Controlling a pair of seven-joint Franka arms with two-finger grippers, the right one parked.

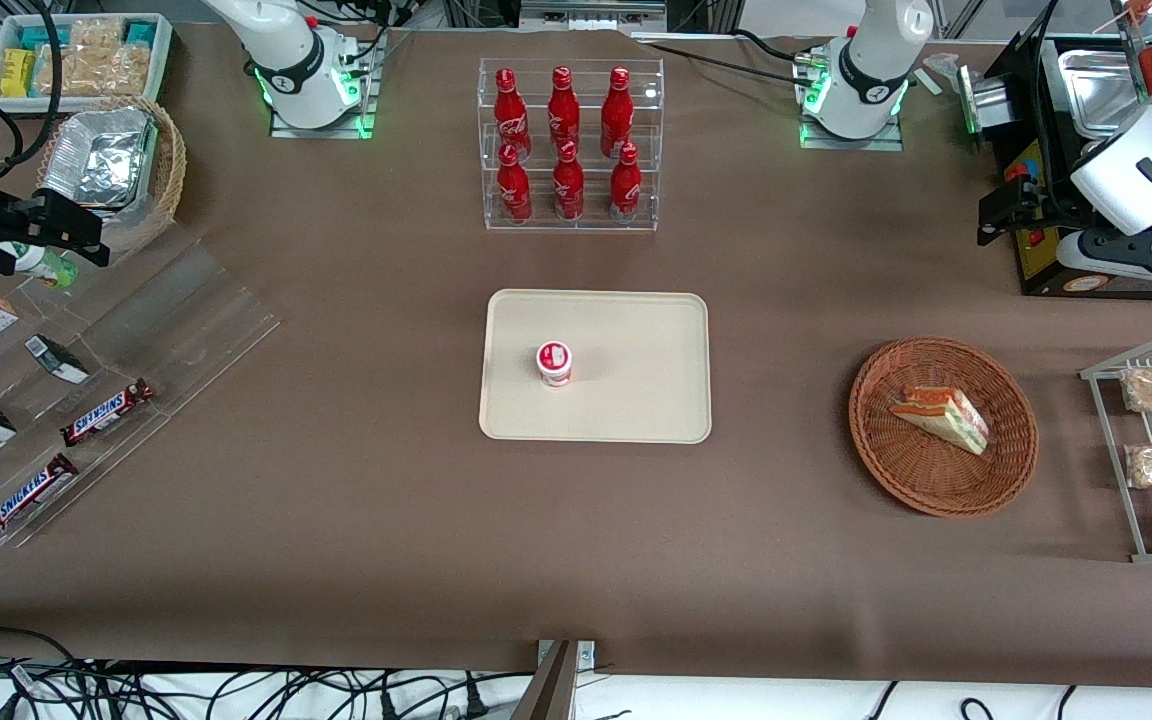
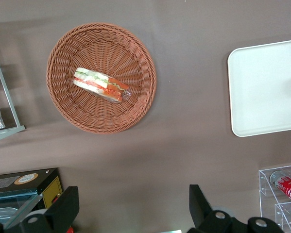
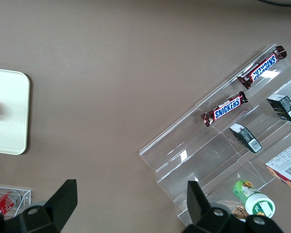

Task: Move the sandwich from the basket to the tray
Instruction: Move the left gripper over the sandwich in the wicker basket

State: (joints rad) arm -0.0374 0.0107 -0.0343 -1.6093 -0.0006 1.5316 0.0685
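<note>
Presently the clear-wrapped triangular white-bread sandwich (image 2: pixel 100 85) lies in the shallow reddish-brown wicker basket (image 2: pixel 135 109), well apart from the flat beige plastic tray (image 1: pixel 636 410). High above the bench, the left gripper (image 2: pixel 133 213) hangs, jaws apart; it should descend centred, straddling the wedge's short width.

Brightness: the table (image 1: pixel 336 520) is lit brightly and evenly from overhead.
Shadows: only soft, faint shadows are cast at the rims of the tray (image 1: pixel 636 425) and basket (image 1: pixel 936 495).
Glare: sharp highlights are seen on the foil packs (image 1: pixel 101 155) in the upper part of the front frame, and on the bottles (image 1: pixel 564 100).
Exposure: the tray is washed out to near white in the left wrist view.
Gripper: the gripper (image 2: pixel 130 206), held high above the table near the basket with its fingers wide apart, is rendered as a dark silhouette.
</note>
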